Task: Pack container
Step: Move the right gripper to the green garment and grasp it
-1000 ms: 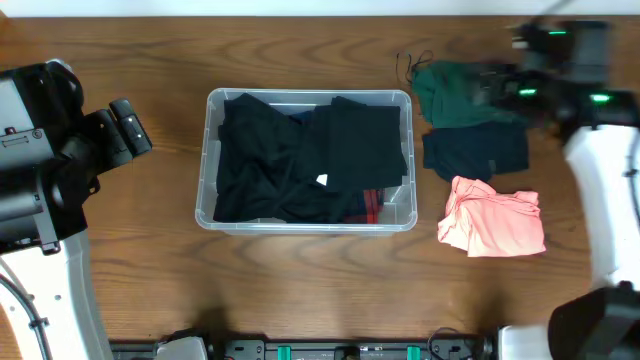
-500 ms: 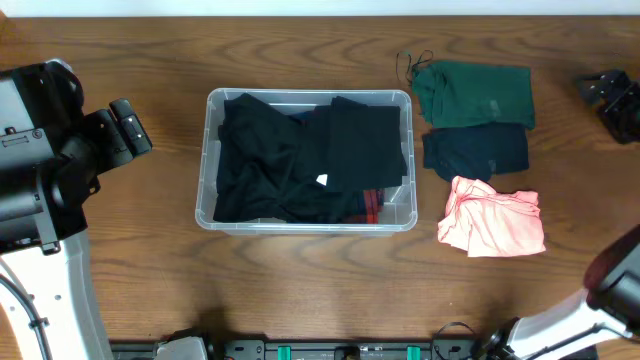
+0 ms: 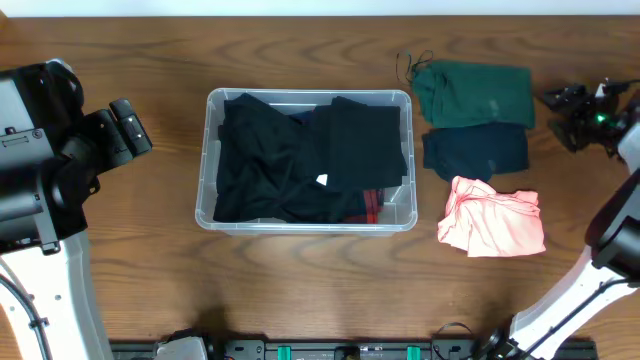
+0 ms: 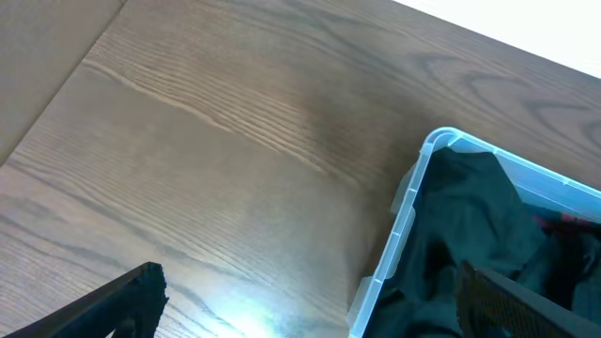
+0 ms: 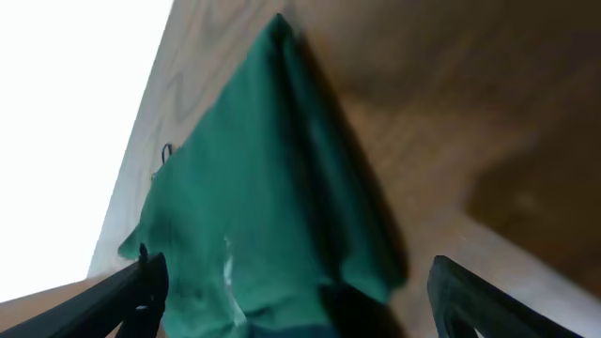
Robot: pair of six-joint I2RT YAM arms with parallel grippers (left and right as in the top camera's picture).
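The right tool (image 3: 556, 116) hovers at the right edge of the worktop (image 3: 300, 290), just beside the green garment (image 3: 473, 95). Its jaws are spread wide and hold nothing. In its wrist view the green cloth fills the space ahead, between the two fingertips.

Below the green garment lies a dark blue garment (image 3: 475, 152), touching it, and below that a crumpled pink garment (image 3: 492, 217). All three are in a column to the right of the container (image 3: 308, 94).

The container sits near the middle of the worktop. It is nearly full of black clothes (image 3: 300, 155), with a bit of red checked cloth (image 3: 370, 206) showing near its lower right corner.

The left tool (image 3: 125, 127) hangs well to the left of the container, jaws wide apart and empty. Its wrist view shows bare wood and one container corner.
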